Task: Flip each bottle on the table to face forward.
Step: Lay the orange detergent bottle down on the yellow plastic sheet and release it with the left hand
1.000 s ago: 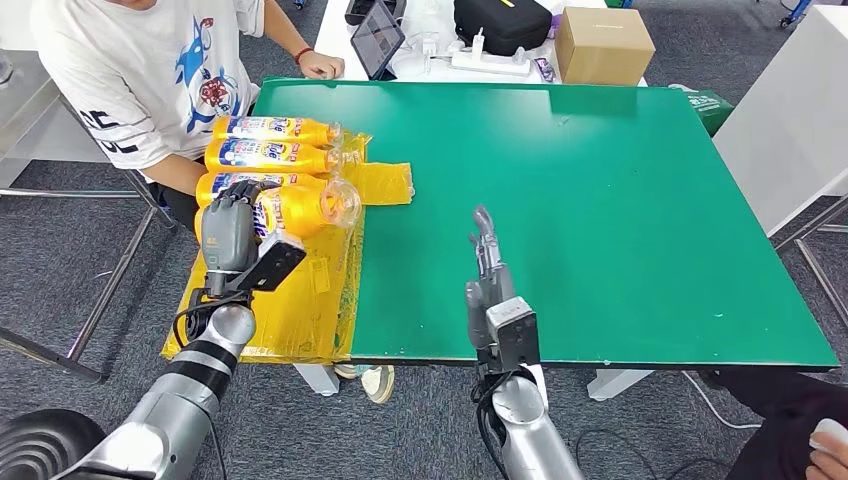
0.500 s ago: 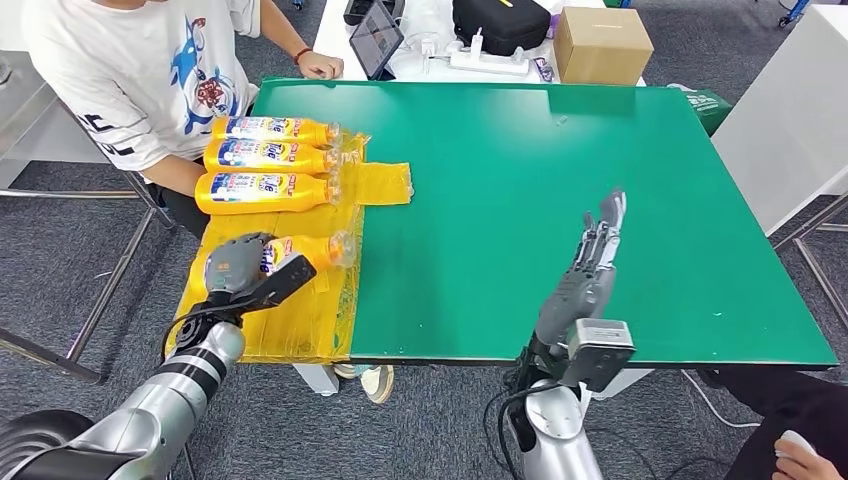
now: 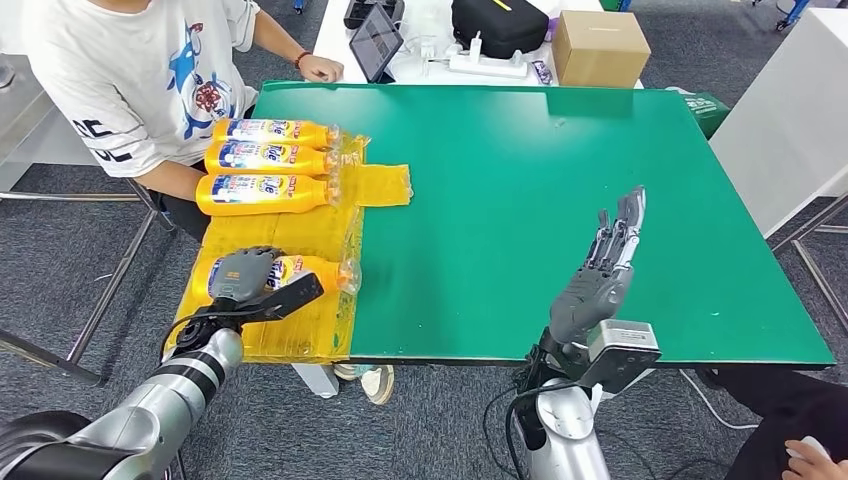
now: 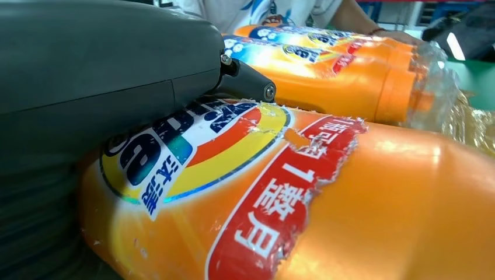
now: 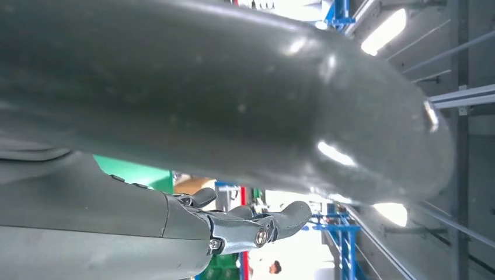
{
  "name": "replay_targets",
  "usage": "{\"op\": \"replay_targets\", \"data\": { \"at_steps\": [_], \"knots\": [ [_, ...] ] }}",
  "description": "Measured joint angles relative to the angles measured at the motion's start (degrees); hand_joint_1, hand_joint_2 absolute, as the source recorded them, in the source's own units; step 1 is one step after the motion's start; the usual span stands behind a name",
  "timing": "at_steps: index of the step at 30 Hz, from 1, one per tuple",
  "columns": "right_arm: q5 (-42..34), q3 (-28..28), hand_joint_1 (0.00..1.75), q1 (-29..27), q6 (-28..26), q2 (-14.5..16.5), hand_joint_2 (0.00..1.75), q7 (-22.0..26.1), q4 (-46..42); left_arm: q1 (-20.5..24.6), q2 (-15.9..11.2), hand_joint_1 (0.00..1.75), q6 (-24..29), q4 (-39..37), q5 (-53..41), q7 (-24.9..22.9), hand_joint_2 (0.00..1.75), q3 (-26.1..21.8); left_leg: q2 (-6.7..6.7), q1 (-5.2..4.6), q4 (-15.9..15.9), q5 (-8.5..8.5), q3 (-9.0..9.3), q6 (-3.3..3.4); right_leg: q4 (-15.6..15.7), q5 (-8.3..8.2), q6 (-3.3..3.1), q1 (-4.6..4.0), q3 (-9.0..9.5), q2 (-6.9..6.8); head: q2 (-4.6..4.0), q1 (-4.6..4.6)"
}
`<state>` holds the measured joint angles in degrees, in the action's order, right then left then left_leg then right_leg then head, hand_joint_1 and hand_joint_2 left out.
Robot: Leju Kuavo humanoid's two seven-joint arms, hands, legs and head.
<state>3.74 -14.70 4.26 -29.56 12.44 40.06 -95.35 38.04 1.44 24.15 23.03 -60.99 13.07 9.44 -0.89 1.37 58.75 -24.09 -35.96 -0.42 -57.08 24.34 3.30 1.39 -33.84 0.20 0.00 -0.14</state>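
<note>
Left hand (image 3: 243, 274) grips the lying bottle (image 3: 300, 271); right hand (image 3: 598, 272) is raised, fingers (image 3: 624, 225) straight and empty.

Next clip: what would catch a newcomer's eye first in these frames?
The row of orange bottles lying on yellow sheeting at the left edge of the green table, with a seated person just behind them. Nearer the robot, the left hand grips a fourth bottle lying on its side, label up. The right hand hangs over bare green, fingers spread and holding nothing.
</note>
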Motion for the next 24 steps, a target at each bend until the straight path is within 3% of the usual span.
{"op": "replay_targets", "data": {
  "at_steps": [1,3,12,17,24],
  "knots": [
    [-0.37,0.20,0.00,0.03,0.50,0.03,0.00,-0.03,0.27,-0.01,0.00,0.04,-0.45,-0.11,-0.31,0.27,0.87,0.12,-0.01,0.00,0.00,0.00,0.01,0.00,0.00,0.00,0.00,0.00,0.03,0.00,0.00,0.00],
    [-1.20,0.57,0.00,0.13,1.72,0.08,0.00,-0.34,1.04,-0.06,-0.01,0.00,-1.61,-0.26,-1.02,0.79,0.00,0.39,-0.03,0.00,0.00,0.00,0.04,0.00,0.00,0.01,0.00,0.00,0.09,-0.02,0.00,0.00],
    [-3.56,2.95,0.00,1.69,5.58,0.68,0.00,-1.64,7.07,-0.70,-0.23,0.00,-12.34,-0.47,1.50,6.67,0.00,0.70,-0.47,-0.03,-0.03,-0.03,0.53,0.01,0.04,0.19,0.10,0.03,0.76,-0.33,0.00,0.00],
    [-3.63,3.72,0.00,2.30,5.83,1.03,0.00,-1.64,9.06,-0.72,-0.51,0.00,-15.00,-0.46,3.37,8.33,0.00,0.30,-0.54,-0.03,-0.06,-0.03,0.78,0.01,0.04,0.20,0.10,0.03,1.02,-0.36,0.00,0.00],
    [-3.63,4.27,0.00,3.27,6.15,1.39,0.00,-1.66,11.62,-0.49,-1.16,0.00,-24.67,-0.30,12.20,14.22,0.00,-2.19,-0.70,-0.12,-0.06,-0.03,1.12,0.02,0.04,0.24,0.11,0.11,1.40,-0.49,0.00,-0.01]
  ]
}}
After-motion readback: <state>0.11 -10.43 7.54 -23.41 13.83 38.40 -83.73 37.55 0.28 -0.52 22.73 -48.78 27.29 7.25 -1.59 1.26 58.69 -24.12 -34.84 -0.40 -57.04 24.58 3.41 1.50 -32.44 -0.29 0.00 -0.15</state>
